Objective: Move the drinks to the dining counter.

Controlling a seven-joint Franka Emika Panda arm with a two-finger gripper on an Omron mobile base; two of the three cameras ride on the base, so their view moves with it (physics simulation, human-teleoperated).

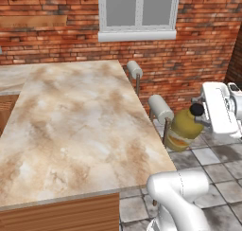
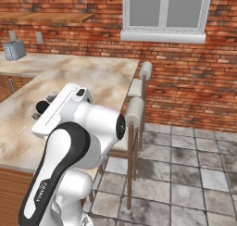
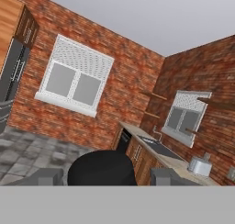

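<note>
Gripping the one yellow juice bottle (image 1: 183,130) at its black cap (image 1: 197,110), my gripper (image 1: 204,115) has its two fingers pinched on either side of that cap. In the hand view the same cap (image 3: 102,167) sits as a dark dome between my two fingertips (image 3: 45,177). The bottle hangs upright in the air by the near end of the dining counter (image 1: 71,126). It does not touch the stone top. Its orange label (image 1: 176,141) faces the left base camera.

At the counter's long edge is one round cream-cushioned stool (image 1: 160,109). A second stool (image 1: 134,70) stands farther along the same edge, toward the brick wall (image 1: 56,40). From the right base view I count those two stools.

The counter's marbled top is broad and bare where I can see it. Beyond its far end the brick wall carries one white-framed window (image 1: 138,12). Off the counter's far left corner, on the other worktop, sits one grey toaster (image 2: 15,49). In the hand view, well past the cap, I see two windows, one sink counter (image 3: 158,149) and one toaster (image 3: 200,165).
</note>
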